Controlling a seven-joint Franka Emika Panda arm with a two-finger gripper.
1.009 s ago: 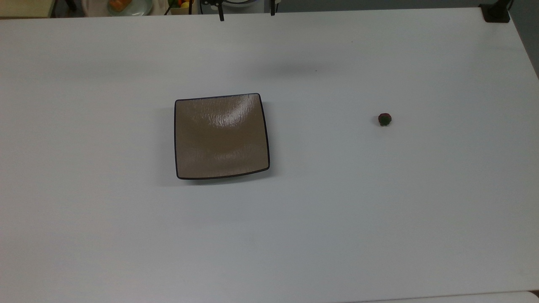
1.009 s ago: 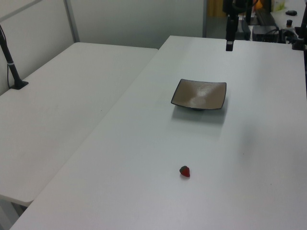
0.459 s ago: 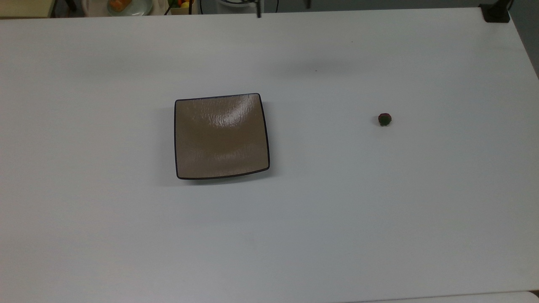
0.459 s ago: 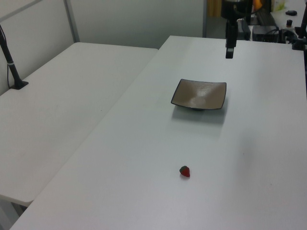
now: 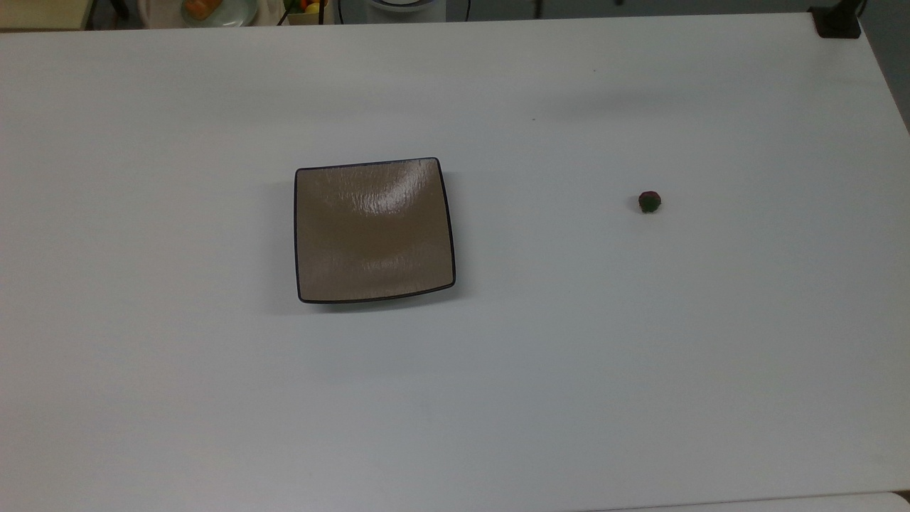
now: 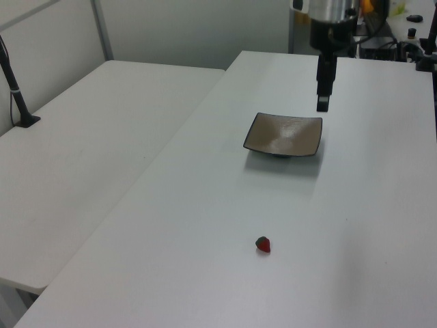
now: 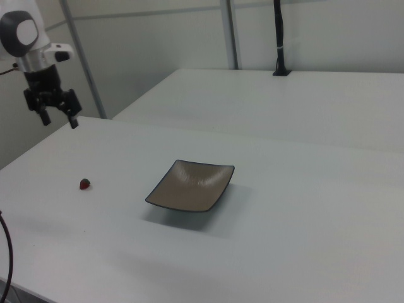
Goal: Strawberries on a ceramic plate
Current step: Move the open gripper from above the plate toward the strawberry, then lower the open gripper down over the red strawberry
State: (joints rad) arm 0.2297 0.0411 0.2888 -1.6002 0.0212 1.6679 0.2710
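One strawberry point(image 5: 649, 202) lies on the white table point(image 5: 569, 370), well apart from the ceramic plate point(image 5: 373, 229), at its 3 o'clock in the top view; plate bare; my gripper point(image 7: 58, 117) hangs in air above the table, fingers parted, grasping nothing.

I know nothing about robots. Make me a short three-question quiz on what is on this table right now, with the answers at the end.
1. True or false: the strawberry already lies on the ceramic plate.
2. In the right view, are the two fingers of the gripper spread apart or pressed together?
3. In the top view, the strawberry lies on which side of the plate: A) the top view's left, B) the top view's right?

Key
1. False: it lies on the bare white table, well apart from the plate, which holds nothing.
2. Spread apart, holding nothing, up in the air.
3. B.
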